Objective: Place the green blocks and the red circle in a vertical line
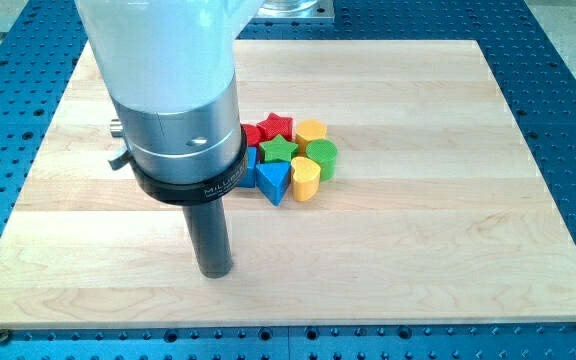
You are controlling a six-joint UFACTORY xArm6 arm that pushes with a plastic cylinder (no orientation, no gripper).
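Observation:
The blocks sit in one tight cluster near the board's middle. A green star lies at its centre and a green round block touches it on the view's right. A red star is at the cluster's top. A red piece at the top left is partly hidden by the arm; its shape cannot be made out. My tip is on the board below and to the left of the cluster, apart from every block.
A yellow block sits at the cluster's top right and a yellow heart-like block at its bottom right. A blue triangle and another blue block lie at the bottom left. The wooden board rests on a blue perforated table.

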